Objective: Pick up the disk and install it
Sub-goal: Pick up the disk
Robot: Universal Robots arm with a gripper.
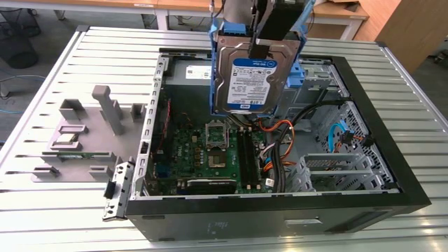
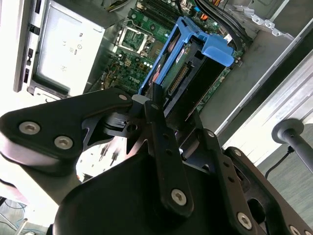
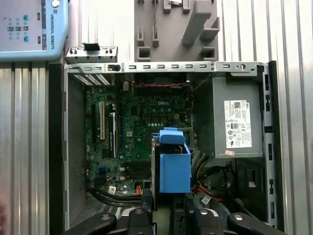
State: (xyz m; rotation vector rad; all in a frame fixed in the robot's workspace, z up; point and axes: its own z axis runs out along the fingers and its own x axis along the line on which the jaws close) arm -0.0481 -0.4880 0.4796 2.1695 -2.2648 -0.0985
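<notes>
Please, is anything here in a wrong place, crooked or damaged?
Nothing looks damaged or spilled. The disk hangs on edge in the shut tool above the motherboard, not seated in a bay. A metal bar with a black latch juts outside the case at the exterior view's left.

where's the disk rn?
In the exterior view, the disk is held upright by the gripper, in the air above the open computer case, over the motherboard.

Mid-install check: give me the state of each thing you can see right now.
disk: upright, held above the computer case
end effector: shut on the disk
computer case: lying flat, side open
green strip: resting in the grey holder
</notes>
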